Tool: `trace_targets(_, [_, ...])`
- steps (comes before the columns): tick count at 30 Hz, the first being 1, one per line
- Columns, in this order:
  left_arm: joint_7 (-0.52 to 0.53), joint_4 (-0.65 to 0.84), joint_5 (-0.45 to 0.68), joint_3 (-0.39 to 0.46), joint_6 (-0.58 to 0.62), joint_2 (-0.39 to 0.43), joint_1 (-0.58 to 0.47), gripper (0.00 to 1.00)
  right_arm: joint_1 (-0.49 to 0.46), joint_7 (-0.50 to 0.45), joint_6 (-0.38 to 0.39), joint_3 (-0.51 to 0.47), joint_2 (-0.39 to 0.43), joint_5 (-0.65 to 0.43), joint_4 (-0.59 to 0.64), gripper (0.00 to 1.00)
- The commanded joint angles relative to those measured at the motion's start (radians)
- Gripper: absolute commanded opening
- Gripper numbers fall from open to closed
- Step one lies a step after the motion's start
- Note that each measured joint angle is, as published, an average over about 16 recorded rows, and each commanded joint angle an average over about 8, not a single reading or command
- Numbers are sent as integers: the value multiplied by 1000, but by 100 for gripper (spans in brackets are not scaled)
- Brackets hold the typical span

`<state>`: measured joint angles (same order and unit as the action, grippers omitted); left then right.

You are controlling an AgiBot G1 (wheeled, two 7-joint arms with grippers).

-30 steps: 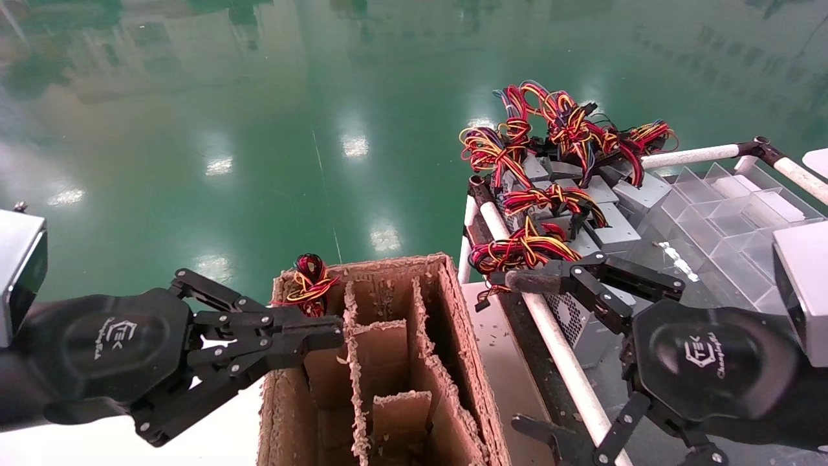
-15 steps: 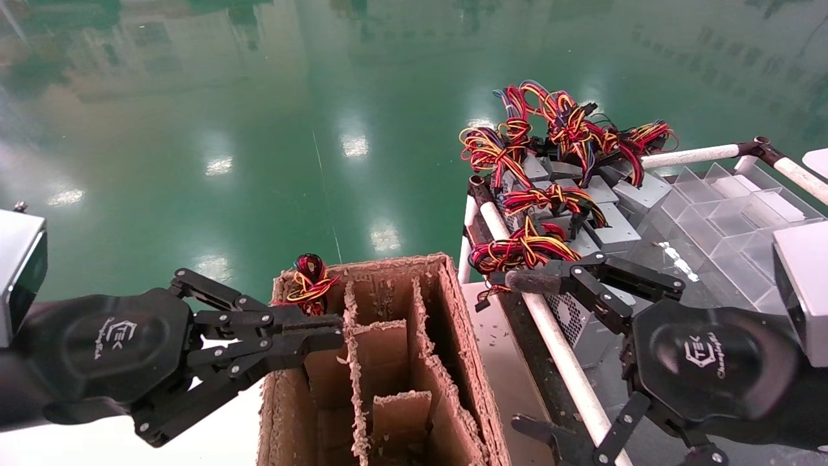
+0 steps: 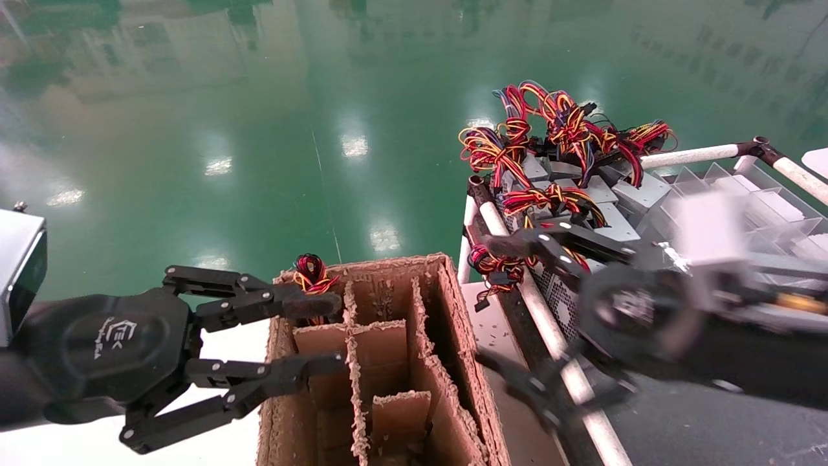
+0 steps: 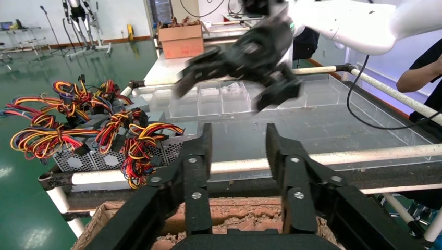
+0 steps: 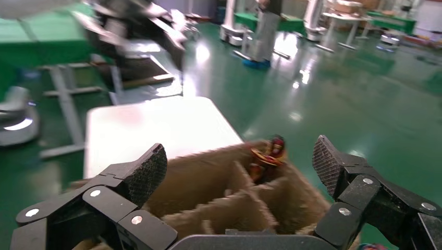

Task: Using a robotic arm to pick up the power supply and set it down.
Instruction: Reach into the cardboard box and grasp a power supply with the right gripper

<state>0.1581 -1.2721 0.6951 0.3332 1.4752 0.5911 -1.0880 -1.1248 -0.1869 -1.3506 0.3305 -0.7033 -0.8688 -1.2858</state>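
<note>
Lower left: left gripper (image 3: 315,336) spread apart over the cardboard box (image 3: 388,362), empty. Right gripper (image 3: 511,310), centre right, also wide apart. Power supply (image 3: 556,294) sits behind the rail; dangling wires (image 3: 501,265) could snag a finger.

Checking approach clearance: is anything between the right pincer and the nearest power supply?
Nothing visible. The open right pincer hangs beside the nearest power supply, straddling the white rail at the tray's edge.
</note>
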Motion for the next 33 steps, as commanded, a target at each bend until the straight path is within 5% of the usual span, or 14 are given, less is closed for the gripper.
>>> trace_targets(1, [0, 0, 0, 0, 0, 0, 0, 100, -10, 3, 47, 15, -29, -43, -4, 100])
trace_targets(18, [0, 0, 0, 0, 0, 0, 0, 100, -64, -11, 132, 73, -105, -172, 26, 100])
trace_targets(26, [0, 1, 0, 0, 0, 0, 0, 100, -157, -121, 319, 197, -275, -423, 147, 100])
trace_targets(33, [0, 1, 0, 0, 0, 0, 0, 100, -247, -137, 371, 261, -438, -512, 335, 100])
